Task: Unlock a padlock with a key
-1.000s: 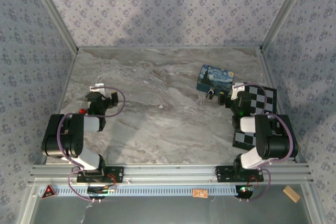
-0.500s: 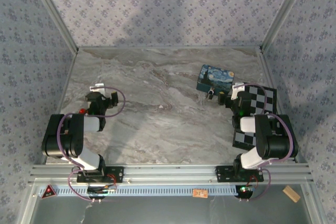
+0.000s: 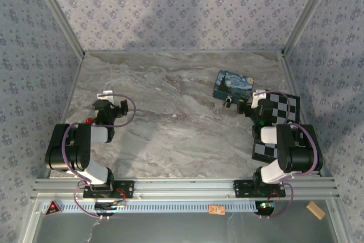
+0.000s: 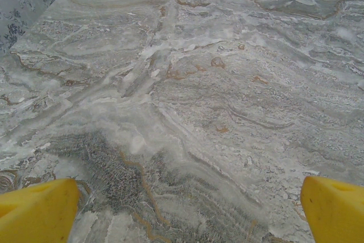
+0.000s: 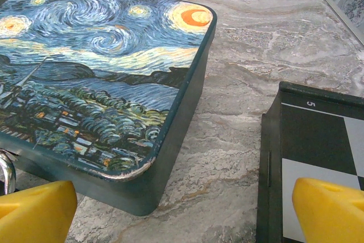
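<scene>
Fingers on both arms stand spread wide and pinch nothing. Left wrist view: the left fingers [image 4: 35,210] hover over bare counter [image 4: 187,101]. Right wrist view: the right fingers [image 5: 34,208] face the near corner of the swirl-painted box [image 5: 114,72], with the checkerboard [image 5: 318,140] at 3 o'clock and a silvery shackle [image 5: 5,172] at 9 o'clock. Top view: the padlock [image 3: 228,102] lies just beside the box's 6 o'clock side, at 9 o'clock of the right fingers. Likely hazards:
- A closing stroke from this pose may clip the box corner and shove box and lock together.
- The small, smooth lock may skid on the counter if one finger meets it first.
- The key's place cannot be told, so an approach may cover it.
</scene>
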Available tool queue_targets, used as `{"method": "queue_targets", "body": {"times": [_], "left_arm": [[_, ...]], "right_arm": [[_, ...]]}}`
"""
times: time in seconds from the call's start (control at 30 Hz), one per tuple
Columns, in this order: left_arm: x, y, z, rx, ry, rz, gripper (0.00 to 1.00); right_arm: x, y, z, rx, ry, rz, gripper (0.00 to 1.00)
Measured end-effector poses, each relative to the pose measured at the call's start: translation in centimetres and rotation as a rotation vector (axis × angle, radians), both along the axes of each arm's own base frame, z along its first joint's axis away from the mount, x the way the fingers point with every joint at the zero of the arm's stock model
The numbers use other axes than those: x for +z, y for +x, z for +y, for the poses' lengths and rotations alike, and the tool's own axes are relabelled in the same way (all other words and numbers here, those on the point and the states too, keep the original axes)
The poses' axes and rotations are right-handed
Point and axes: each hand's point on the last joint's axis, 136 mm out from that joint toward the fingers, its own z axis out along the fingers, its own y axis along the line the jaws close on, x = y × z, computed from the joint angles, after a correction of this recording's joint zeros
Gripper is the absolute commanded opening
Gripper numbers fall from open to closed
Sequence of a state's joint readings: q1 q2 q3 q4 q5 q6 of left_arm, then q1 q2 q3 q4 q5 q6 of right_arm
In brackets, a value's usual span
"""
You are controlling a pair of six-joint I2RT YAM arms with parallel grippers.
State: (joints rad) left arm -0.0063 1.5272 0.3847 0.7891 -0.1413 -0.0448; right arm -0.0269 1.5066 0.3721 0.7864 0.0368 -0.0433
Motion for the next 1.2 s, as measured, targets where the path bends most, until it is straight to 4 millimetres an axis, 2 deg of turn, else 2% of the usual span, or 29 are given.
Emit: {"method": "queue_targets", "body": {"times": [0.43,0.53,0.63,0.7,0.8,0.9,1.0,1.07,1.13,1.2], "left_arm": [[0.0,-0.1,-0.2,-0.014,0.003,0.011,1.0],[1.6,-0.4,-0.9,-0.023,0.019,0.005,1.0],[5.2,-0.8,-2.0,-0.027,0.03,-0.055,1.0],[7.9,-1.3,-2.5,-0.017,0.011,-0.101,1.0],[10.9,-2.4,-1.6,0.065,-0.068,-0.138,1.0],[12.8,-3.7,-0.5,0.188,-0.191,-0.114,1.0],[13.9,-5.0,0.3,0.257,-0.304,-0.068,1.0],[13.6,-6.0,0.5,0.275,-0.374,-0.029,1.0],[12.6,-7.1,0.5,0.283,-0.437,0.02,1.0],[11.2,-8.3,0.1,0.27,-0.501,0.063,1.0]], "right_arm": [[0.1,0.0,0.2,0.006,-0.001,-0.001,0.99],[1.0,0.0,1.0,0.029,-0.011,-0.022,0.99],[3.5,-0.5,2.0,0.057,-0.031,-0.068,0.99],[6.3,-1.0,2.8,0.08,-0.042,-0.13,0.99],[10.2,-2.1,4.3,0.124,0.001,-0.215,0.99],[14.6,-2.9,5.5,0.167,0.102,-0.27,0.99],[19.6,-3.6,6.5,0.198,0.243,-0.304,0.99],[22.1,-4.2,6.9,0.197,0.34,-0.306,0.99],[23.2,-5.0,6.7,0.166,0.433,-0.301,0.99],[22.3,-5.9,6.2,0.13,0.509,-0.269,0.99]]}}
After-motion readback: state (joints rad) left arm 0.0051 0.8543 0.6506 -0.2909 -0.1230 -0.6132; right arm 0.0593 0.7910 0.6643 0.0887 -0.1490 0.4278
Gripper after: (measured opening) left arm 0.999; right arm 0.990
